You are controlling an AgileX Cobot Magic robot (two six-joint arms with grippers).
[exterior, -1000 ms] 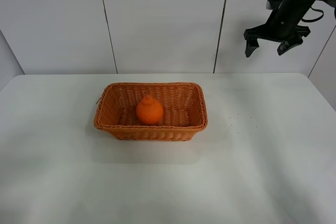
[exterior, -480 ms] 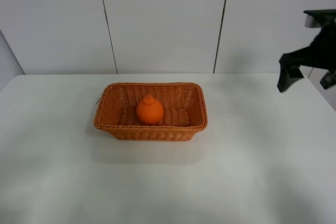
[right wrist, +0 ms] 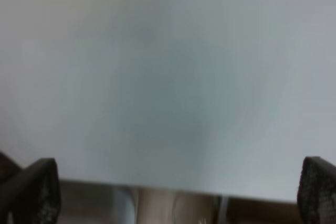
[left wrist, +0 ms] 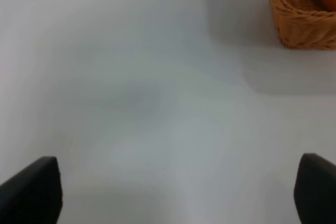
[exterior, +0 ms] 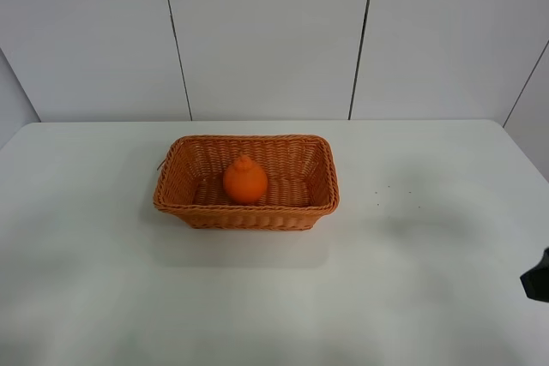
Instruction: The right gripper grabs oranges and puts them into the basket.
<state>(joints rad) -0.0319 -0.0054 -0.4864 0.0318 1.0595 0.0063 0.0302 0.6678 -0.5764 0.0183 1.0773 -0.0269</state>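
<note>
White table (exterior: 412, 280), right tool (right wrist: 178, 195) low (agape)

Table (exterior: 103, 297) viewed from high front. Left wrist view set low, basket (left wrist: 296, 22) at 1 o'clock, shared with overhead. Right wrist view blurred.

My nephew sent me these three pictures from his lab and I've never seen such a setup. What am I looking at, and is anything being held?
It is a two-armed robot at a white table. One picture comes from a camera mounted high, the other two from cameras on each arm's wrist. On the table stands a wicker basket with an orange lying inside it. The dark shapes at the wrist pictures' lower corners are fingertips: the left gripper and the right gripper both stand open and hold nothing. In the high view only a dark bit of the right arm shows at the edge.
</note>
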